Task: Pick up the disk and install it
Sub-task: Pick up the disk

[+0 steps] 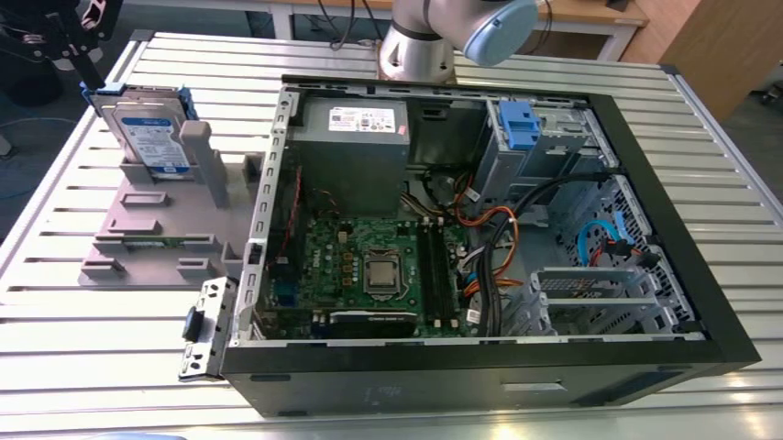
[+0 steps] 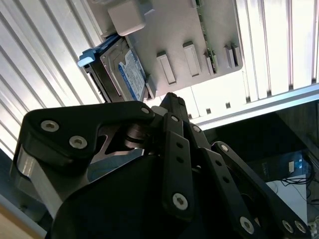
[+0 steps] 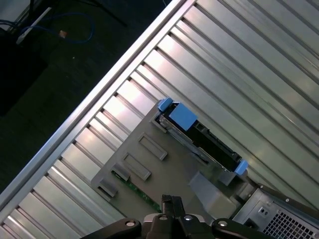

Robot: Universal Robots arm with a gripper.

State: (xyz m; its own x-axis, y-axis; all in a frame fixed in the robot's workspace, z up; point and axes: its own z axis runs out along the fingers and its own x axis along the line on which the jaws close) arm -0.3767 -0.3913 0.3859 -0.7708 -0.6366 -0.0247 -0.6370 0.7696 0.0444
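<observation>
place: robotics lab | slatted aluminium bench (image 1: 98, 367) | opened computer case (image 1: 490, 368) | robot arm (image 1: 423, 46)

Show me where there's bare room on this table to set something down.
Bare slats of the table lie on the camera's side of the grey holder, and in a strip at the exterior view's right of the computer case. Crowded: the holder, with the disk standing in it, sits close beside the case.

You get no readable print here: the disk (image 1: 137, 112) carries a white label (image 1: 156, 137) with a blue band, and the power supply (image 1: 352, 170) carries a sticker (image 1: 363, 118), both illegible.
</observation>
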